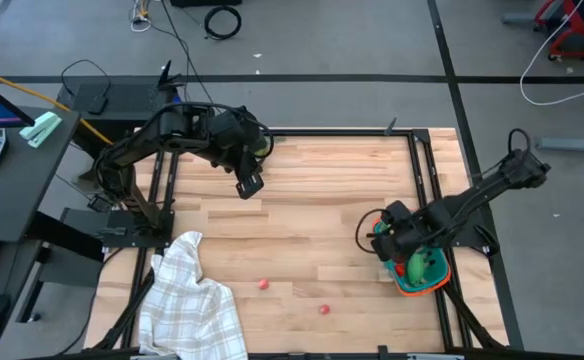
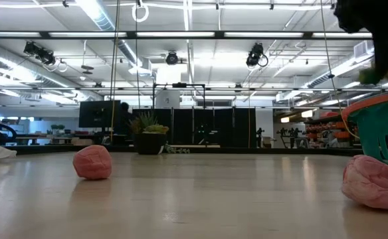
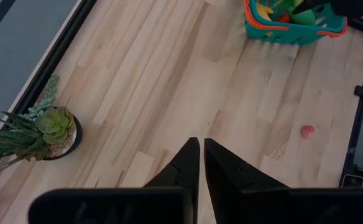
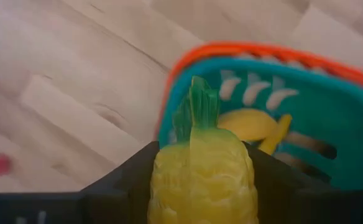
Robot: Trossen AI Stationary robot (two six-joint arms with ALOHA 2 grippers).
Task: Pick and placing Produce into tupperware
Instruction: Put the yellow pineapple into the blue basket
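Grey floor, bright ceiling striplights, perhaps dark cabinets.

Tub sits at the table's four o'clock edge, fruit pieces inside. Right gripper hangs at the tub's nine o'clock rim, a pineapple between its fingers. Two berries lie around six o'clock, apart. Cloth at seven. Left gripper near eleven, by the plant.

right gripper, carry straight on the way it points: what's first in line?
Most likely the tub. The right gripper, shut on a yellow toy fruit, points at the tub's orange rim, with a banana inside just beyond. How far off the rim is can't be judged.
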